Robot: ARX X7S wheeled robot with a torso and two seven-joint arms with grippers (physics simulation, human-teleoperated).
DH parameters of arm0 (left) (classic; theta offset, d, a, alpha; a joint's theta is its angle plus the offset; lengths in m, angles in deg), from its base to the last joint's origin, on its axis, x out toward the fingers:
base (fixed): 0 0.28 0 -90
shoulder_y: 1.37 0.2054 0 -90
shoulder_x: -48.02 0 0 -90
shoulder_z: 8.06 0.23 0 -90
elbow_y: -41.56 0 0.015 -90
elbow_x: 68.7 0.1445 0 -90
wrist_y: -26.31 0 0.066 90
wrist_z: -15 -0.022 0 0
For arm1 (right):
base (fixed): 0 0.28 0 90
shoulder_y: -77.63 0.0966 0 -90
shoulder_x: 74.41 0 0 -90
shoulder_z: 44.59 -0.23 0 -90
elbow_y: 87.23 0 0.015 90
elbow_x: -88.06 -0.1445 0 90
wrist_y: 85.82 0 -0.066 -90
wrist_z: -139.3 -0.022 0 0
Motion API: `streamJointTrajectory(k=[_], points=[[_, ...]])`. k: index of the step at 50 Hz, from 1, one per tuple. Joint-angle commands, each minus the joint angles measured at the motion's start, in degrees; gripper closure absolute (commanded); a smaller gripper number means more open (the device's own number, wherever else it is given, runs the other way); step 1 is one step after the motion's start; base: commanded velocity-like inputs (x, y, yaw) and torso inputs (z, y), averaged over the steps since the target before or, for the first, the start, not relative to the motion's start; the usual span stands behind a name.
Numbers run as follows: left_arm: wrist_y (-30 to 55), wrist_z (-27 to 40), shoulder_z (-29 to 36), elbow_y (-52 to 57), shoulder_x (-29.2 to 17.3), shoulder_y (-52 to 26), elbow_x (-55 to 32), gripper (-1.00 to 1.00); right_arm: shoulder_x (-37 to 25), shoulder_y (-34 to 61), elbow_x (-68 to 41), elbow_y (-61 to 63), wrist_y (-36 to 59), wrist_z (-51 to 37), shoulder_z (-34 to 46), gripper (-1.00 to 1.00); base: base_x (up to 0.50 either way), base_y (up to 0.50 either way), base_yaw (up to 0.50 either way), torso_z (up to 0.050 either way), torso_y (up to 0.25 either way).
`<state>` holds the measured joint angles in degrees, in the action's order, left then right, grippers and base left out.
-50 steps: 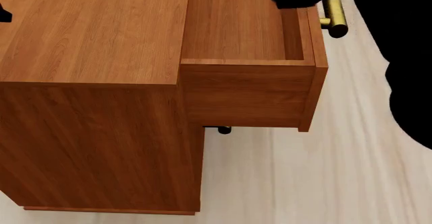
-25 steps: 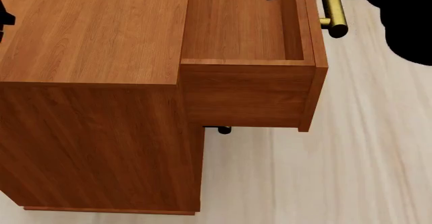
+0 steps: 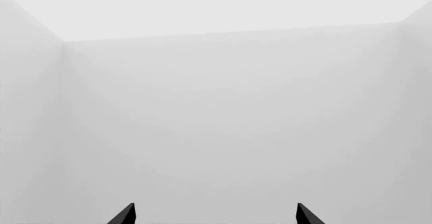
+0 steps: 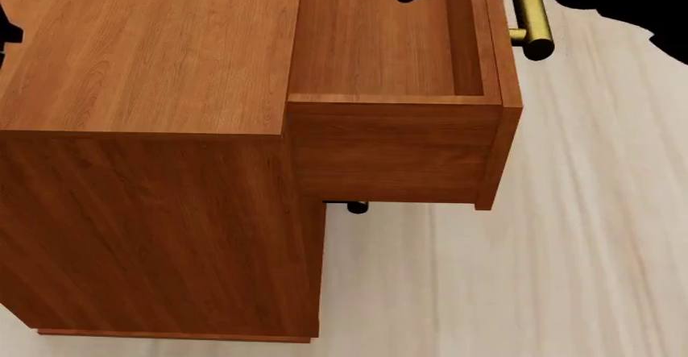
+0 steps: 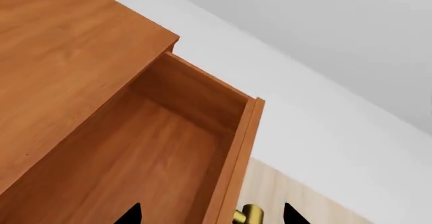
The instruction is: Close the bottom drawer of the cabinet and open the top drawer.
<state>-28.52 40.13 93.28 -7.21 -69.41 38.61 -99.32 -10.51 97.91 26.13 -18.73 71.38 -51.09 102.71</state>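
Pale plank floor point(image 4: 559, 236), grey walls point(image 3: 229, 118) | our reddish-brown wood-grain cabinet point(image 4: 151, 131) at 9 o'clock | its top drawer point(image 4: 387, 59) out | right gripper point(image 5: 210, 215) wide above | left gripper point(image 3: 214, 215) wide.

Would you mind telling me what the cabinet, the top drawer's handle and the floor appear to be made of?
The cabinet looks like reddish-brown wood or veneer with a satin finish: grain streaks run across it. The top drawer matches it. Its handle looks like brushed brass: golden with a soft sheen. The floor reads as pale plank wood or laminate, matte, with faint streaks.
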Motion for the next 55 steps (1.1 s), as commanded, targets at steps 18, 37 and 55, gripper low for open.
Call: streamJointTrajectory(k=[18,37,55], points=[[-1.5,-0.1,-0.2,-0.4,-0.6,1.5,0.2,-1.00,4.5,-1.3,6.0,-8.5,-1.9,7.4,8.0,-1.00,0.00,0.00,0.00,0.000,0.000],[-1.5,0.1,-0.1,-0.4,-0.8,1.2,-0.1,-1.00,4.3,-2.5,7.4,-9.8,-1.3,8.9,10.8,-1.00,0.00,0.00,0.00,0.000,0.000],[-1.9,0.3,-0.1,-0.4,-0.9,1.6,-0.2,-1.00,2.8,-3.5,8.7,-10.9,0.4,8.0,12.7,-1.00,0.00,0.00,0.00,0.000,0.000]])
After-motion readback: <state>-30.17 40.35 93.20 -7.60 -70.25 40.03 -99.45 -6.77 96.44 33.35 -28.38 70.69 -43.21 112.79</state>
